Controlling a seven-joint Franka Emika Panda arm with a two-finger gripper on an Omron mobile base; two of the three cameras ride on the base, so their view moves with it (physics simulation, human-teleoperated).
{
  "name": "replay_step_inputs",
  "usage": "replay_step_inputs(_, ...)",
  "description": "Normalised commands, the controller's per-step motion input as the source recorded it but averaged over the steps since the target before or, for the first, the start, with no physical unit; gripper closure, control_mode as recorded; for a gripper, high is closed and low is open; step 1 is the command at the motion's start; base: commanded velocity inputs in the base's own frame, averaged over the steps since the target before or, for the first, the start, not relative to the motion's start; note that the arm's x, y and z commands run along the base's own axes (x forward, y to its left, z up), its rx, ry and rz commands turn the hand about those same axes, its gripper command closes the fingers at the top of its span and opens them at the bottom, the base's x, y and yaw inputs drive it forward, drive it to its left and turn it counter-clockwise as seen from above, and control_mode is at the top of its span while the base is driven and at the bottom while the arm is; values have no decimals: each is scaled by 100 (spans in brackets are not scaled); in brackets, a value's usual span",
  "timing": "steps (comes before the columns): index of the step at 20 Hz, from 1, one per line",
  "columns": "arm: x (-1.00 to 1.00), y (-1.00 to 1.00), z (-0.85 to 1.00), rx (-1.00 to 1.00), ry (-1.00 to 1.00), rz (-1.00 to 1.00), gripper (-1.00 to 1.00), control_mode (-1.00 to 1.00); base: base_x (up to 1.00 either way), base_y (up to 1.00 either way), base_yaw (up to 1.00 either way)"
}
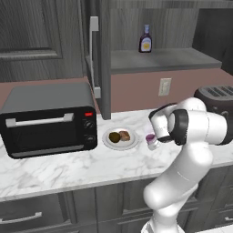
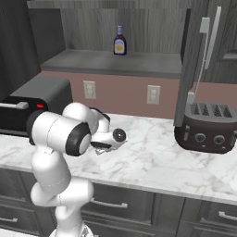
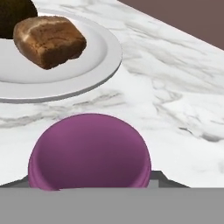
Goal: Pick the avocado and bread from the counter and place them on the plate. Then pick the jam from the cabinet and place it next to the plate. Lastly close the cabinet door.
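The jam (image 3: 89,151) is seen as a squat purple jar beside the plate (image 3: 103,61). Its base is cut off, and the end effector's state cannot be told.

Even, diffuse rendered light throughout, no glare. A soft shadow edges the round pale grey-white plate (image 3: 98,65) on the white grey-veined marble counter (image 3: 175,100). The dark wood-grain wall cabinet (image 1: 41,36) stays dim. All focus sharp.
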Motion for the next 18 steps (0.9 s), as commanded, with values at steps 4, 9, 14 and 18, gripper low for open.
replay_step_inputs(4, 0, -26, -26, -1, 0, 8, -100, -100, 0, 0, 0)
replay_step_inputs(9, -2, -30, -31, -3, 0, 11, -100, -100, 0, 0, 0)
replay_step_inputs(14, -11, -33, -35, -4, 0, 12, -100, -100, 0, 0, 0)
replay_step_inputs(18, -26, -32, -36, -6, 0, 11, -100, -100, 0, 0, 0)
